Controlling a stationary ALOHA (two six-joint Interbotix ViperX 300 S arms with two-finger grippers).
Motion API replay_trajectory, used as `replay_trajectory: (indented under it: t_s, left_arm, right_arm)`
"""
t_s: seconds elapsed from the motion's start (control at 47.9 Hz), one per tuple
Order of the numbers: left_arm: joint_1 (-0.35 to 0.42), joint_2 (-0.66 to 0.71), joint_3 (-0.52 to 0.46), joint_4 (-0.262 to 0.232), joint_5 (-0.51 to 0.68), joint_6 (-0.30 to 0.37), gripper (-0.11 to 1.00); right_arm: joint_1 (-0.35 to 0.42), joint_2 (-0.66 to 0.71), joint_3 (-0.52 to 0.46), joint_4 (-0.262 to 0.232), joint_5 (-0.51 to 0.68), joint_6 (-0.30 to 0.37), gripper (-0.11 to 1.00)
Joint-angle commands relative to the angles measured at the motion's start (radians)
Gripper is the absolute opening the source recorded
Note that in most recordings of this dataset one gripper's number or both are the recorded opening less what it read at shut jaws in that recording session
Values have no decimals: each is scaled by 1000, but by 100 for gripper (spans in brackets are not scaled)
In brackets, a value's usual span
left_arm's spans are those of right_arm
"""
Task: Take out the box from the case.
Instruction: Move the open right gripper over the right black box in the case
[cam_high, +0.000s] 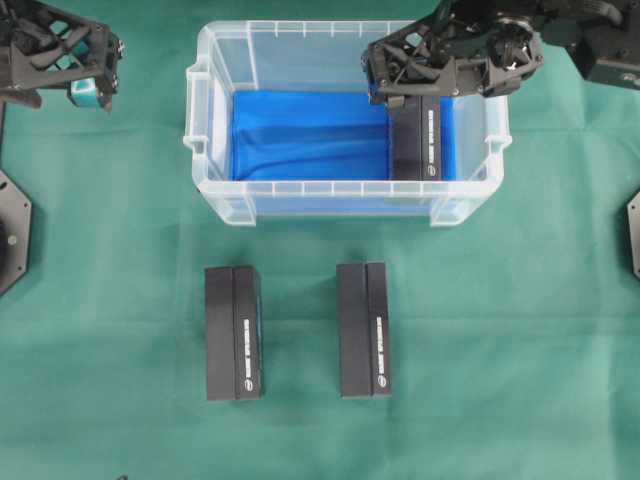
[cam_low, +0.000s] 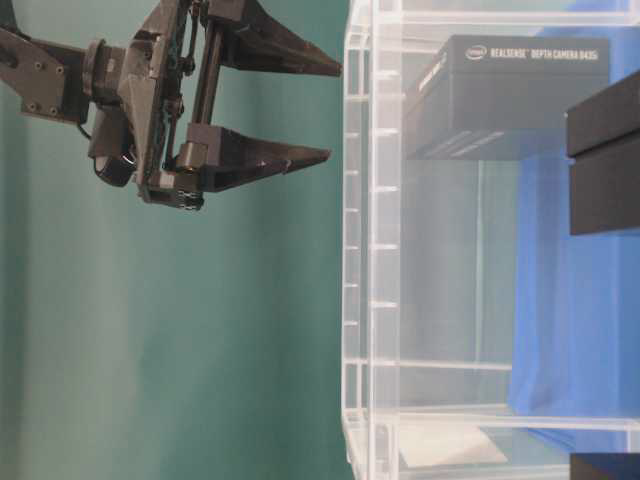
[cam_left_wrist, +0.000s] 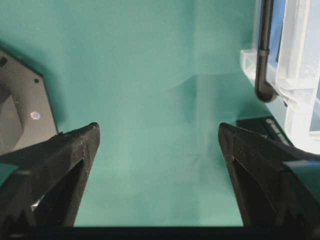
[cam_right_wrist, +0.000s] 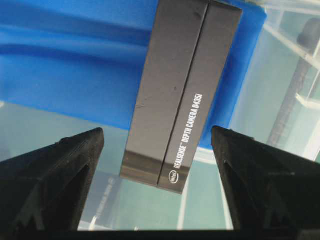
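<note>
The box (cam_high: 417, 137) is seen lying inside the case (cam_high: 345, 195) at its right end, beneath the spread, empty right end effector (cam_high: 400, 95); the left end effector (cam_high: 85, 60) is likewise spread.

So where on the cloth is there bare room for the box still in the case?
Bare green cloth lies right of the right-hand box on the cloth, and left of the left-hand one. The gap between them is narrower. The case fills the upper middle, with the right gripper open over its box.

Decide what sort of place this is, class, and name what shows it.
Probably a robotics lab bench: two robot arms, a green cloth over the table, and identical black camera boxes laid out by a clear plastic bin.
</note>
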Motion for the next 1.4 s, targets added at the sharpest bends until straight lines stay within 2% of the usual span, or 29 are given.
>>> replay_trajectory:
  t_s: [0.0, 1.377]
  left_arm:
    - [-3, -11, -12, -2, -3, 2, 96]
    - [-3, -11, -12, -2, -3, 2, 96]
  right_arm:
    - [5, -12, -23, -5, -2, 6, 86]
    - [6, -9, -17, -11, 23, 14, 86]
